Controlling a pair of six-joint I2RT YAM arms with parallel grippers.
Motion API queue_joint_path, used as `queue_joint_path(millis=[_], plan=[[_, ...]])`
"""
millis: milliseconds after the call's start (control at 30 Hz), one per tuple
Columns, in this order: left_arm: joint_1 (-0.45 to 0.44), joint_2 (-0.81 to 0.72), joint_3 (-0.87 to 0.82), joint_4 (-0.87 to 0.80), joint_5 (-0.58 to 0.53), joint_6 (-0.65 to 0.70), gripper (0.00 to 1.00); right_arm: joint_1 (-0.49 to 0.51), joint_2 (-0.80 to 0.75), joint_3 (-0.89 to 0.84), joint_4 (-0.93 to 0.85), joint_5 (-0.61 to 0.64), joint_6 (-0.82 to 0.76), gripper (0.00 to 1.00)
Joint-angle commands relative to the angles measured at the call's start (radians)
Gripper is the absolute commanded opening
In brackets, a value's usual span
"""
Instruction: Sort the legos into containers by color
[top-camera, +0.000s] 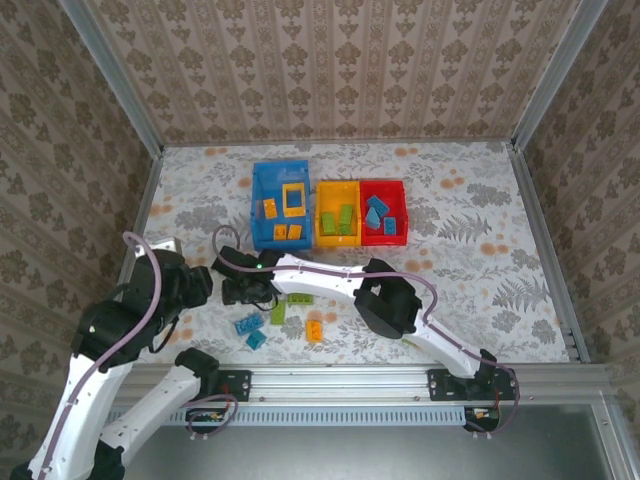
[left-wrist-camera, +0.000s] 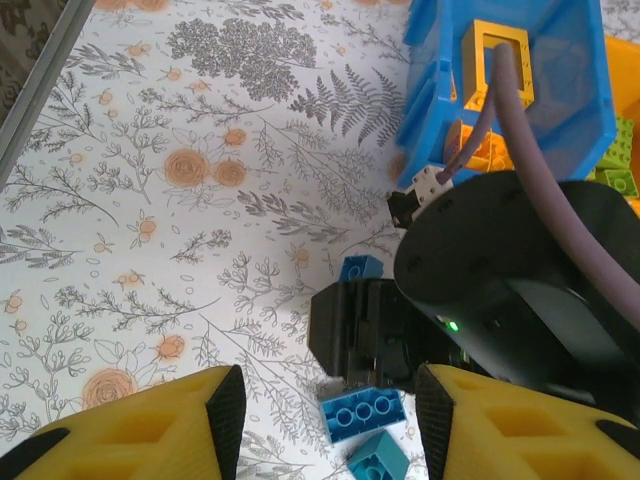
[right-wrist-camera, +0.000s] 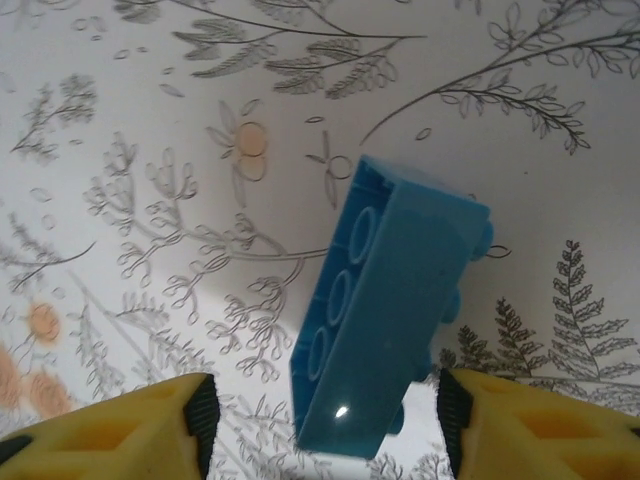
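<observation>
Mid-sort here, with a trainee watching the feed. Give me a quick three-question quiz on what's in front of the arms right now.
1. Multiple choice: the green bricks already binned lie in which bin? A blue, B yellow, C red.
2. True or false: the square yellow frame lies in with the green bricks.
3. Fill in: the brick between the right gripper's fingers is ___ in colour.
Key: 1 B, the yellow bin. 2 False, it lies in the blue bin. 3 blue.
</observation>
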Motion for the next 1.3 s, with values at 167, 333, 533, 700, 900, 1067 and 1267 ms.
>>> queue_joint_path(millis=[167, 333, 533, 700, 900, 1067, 1267], plan=[[0.004, -0.013, -0.012, -0.037, 0.055, 0.038, 0.5, -0.03, 0.075, 0.075, -0.036, 0.04, 0.048, 0.37], [0.004, -0.012, -0.017, -0.017, 0.081, 0.059, 0.5, -0.034, 0.058, 0.091, -0.036, 0.073, -0.014, 0.19], [0.004, 0.046, -0.053, 0.121, 0.245, 0.088, 0.5, -0.039, -0.187, -0.161, 0.051, 0.212, -0.121, 0.13], [-0.019, 0.136, -0.102, 0.282, 0.32, 0.053, 0.49, -0.088, -0.441, -0.424, 0.067, 0.267, -0.213, 0.13], [-0.149, 0.313, -0.08, 0.457, 0.29, 0.043, 0.49, -0.232, -0.738, -0.717, 0.06, 0.261, -0.276, 0.13], [-0.265, 0.512, -0.015, 0.573, 0.253, 0.05, 0.49, -0.444, -0.871, -0.864, 0.069, 0.158, -0.365, 0.14], [-0.332, 0.714, 0.093, 0.642, 0.253, 0.074, 0.49, -0.644, -0.771, -0.815, 0.07, 0.058, -0.479, 0.15]])
